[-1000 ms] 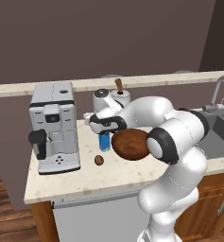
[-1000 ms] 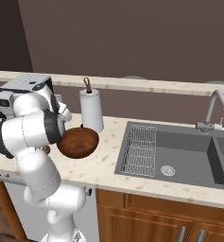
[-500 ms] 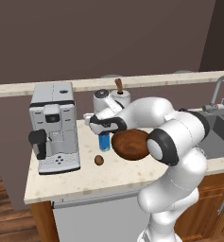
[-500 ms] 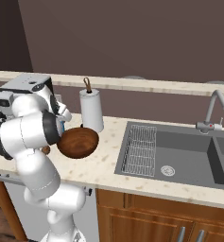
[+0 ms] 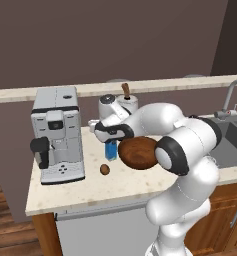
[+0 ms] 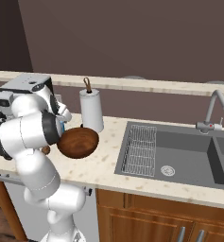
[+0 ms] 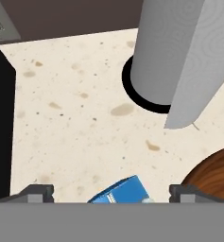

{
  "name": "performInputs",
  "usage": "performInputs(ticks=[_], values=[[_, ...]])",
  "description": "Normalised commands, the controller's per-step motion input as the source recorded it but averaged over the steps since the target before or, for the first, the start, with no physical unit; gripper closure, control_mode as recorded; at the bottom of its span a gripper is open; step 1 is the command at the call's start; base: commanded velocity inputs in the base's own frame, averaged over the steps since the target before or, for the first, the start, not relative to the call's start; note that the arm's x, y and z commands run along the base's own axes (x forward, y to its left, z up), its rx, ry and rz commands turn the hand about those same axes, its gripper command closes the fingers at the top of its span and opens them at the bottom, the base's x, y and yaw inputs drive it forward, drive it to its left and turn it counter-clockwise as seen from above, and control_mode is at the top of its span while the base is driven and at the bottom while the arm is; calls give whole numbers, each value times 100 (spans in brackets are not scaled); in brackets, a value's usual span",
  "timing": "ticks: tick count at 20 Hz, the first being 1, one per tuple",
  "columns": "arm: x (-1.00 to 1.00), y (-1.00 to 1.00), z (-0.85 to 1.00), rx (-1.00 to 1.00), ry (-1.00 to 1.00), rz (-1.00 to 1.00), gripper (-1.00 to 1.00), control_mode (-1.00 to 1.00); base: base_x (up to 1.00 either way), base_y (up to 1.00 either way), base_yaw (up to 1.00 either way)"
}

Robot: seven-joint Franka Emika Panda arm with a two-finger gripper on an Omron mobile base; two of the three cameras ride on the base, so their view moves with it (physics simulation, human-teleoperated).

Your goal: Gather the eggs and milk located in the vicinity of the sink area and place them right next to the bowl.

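Hovering over upright milk (image 7: 124,191) beside bowl (image 5: 138,152), gripper (image 7: 111,193) fingers spread wide, nothing pinched; likely light, stiff carton, flat sides easiest to grip.

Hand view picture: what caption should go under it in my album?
Open gripper above the small blue milk carton, beside the round dark-brown wooden bowl.

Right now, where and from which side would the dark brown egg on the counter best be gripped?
Grip the dark brown egg across its narrow middle, coming straight down from above. It lies alone on the bare counter in front of the milk carton, apart from the bowl, so open fingers likely fit on both sides.
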Motion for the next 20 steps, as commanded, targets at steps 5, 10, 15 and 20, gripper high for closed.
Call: performInputs(ticks=[5, 10, 15, 20], values=[[-4, -2, 15, 0, 0, 0, -100, -100, 0, 0, 0], [-40, 0, 15, 0, 2, 0, -100, -100, 0, 0, 0], [-66, 0, 7, 3, 3, -2, -100, -100, 0, 0, 0], [-58, 0, 0, 10, 3, -1, -100, -100, 0, 0, 0]])
